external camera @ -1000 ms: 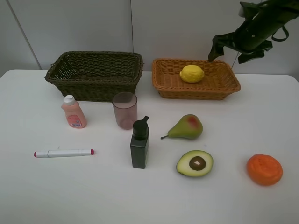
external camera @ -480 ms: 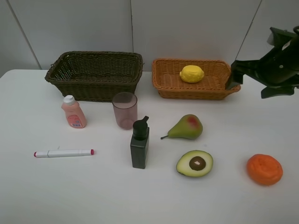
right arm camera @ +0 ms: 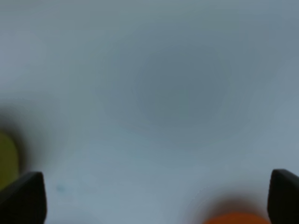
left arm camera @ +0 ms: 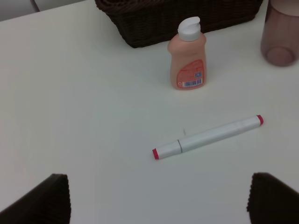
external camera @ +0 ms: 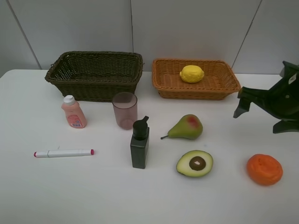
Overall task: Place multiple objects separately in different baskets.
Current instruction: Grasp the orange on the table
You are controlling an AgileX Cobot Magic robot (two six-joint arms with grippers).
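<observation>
A toy lemon [external camera: 192,73] lies in the orange-tan basket [external camera: 163,87]; the dark basket [external camera: 93,88] beside it holds nothing I can see. On the table stand a peach bottle [external camera: 73,113], pinkish cup [external camera: 124,110] and dark pump bottle [external camera: 139,144], with a marker [external camera: 63,153], pear [external camera: 188,127], avocado half [external camera: 195,163] and orange [external camera: 264,169] lying around them. My right gripper [external camera: 256,122] hangs open above the orange, slightly behind it. My left gripper [left arm camera: 159,200] is open, high up and short of the marker [left arm camera: 208,136], with the bottle [left arm camera: 188,63] beyond.
The right wrist view is blurred: bare table, an orange smear [right arm camera: 233,218] and a green smear [right arm camera: 7,158] at its edges. The cup [left arm camera: 280,35] and dark basket [left arm camera: 177,18] show in the left wrist view. A grey wall stands behind the baskets.
My right gripper has come down from above the tan basket's far right corner, forward and rightward, to above the orange. The objects have not moved.
</observation>
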